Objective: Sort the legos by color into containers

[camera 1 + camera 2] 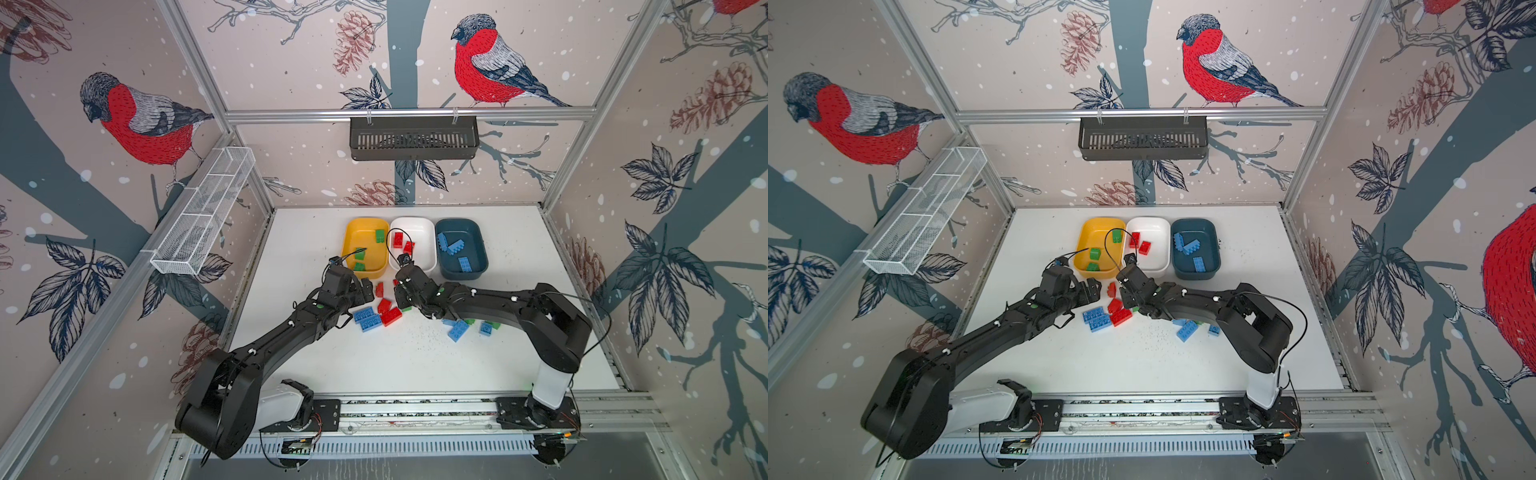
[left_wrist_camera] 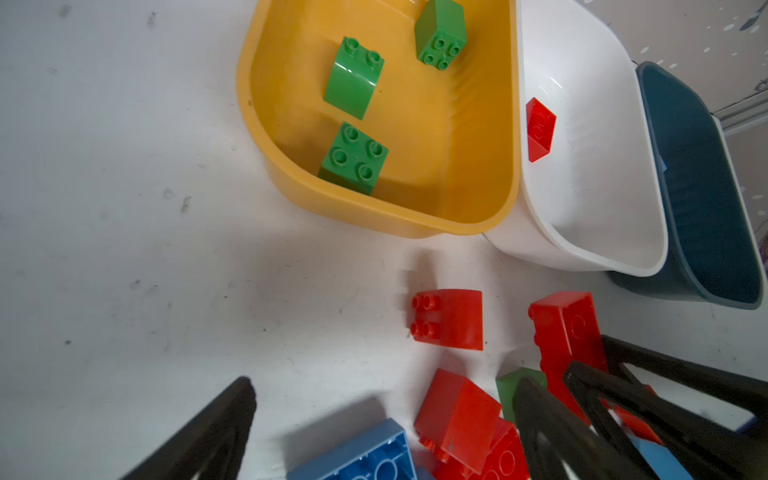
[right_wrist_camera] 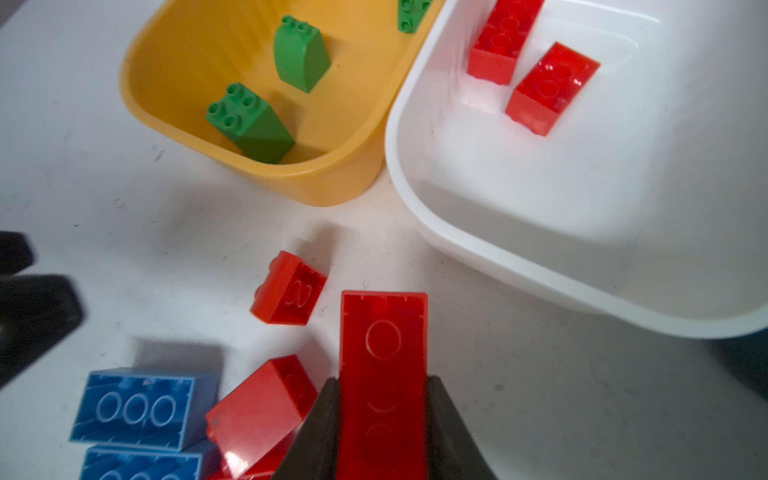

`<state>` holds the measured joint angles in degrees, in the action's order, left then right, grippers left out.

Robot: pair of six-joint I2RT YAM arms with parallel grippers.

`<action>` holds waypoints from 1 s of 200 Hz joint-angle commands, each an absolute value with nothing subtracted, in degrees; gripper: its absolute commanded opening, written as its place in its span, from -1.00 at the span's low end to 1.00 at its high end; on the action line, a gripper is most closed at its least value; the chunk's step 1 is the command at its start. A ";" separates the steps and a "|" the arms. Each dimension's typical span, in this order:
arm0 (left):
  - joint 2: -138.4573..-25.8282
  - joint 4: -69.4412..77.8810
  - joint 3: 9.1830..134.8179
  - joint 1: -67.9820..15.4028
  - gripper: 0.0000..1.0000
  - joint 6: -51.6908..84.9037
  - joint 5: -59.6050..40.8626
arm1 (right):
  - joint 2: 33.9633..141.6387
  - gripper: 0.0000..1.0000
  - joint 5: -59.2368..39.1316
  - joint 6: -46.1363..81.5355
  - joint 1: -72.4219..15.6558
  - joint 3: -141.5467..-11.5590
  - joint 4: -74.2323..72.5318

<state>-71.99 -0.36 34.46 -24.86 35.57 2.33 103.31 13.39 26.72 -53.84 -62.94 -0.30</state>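
Red long brick [image 3: 383,332] is pinched btwn the fingers [image 3: 328,419] of the R gripper [image 3: 382,386]. Check the R wrist view: the brick's hollow underside faces the cam. It sits just in front of the white tub [image 3: 540,270], beside a small red brick [image 3: 289,289] on the table [image 3: 540,395]. You cannot tell whether it is clear of the table. Both top views hide this grip under the R wrist.

L gripper [image 2: 384,382] is spread wide, near the loose pile; see the L wrist view.

Yellow tub [image 2: 457,226] holds three green bricks [image 2: 353,158]. The white tub holds two red bricks [image 3: 548,87] per the R wrist view; the L wrist view shows only one. Teal tub [image 1: 473,241] contents show only in the top views: blue bricks [image 1: 455,247].

Two loose blue bricks [image 3: 141,407] lie by the pile. The top views show a second loose group, blue and green pcs [image 1: 457,330], by the R arm.
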 commanded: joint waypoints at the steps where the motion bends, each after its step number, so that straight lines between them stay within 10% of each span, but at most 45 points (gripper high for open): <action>1: -73.78 3.27 35.52 -25.60 0.94 34.49 -0.88 | 101.00 -0.45 12.41 23.95 -53.78 -61.67 -5.54; 200: -94.70 -3.94 49.69 -32.04 0.78 35.11 4.03 | 112.90 -0.37 14.39 23.55 -36.64 -76.28 -7.38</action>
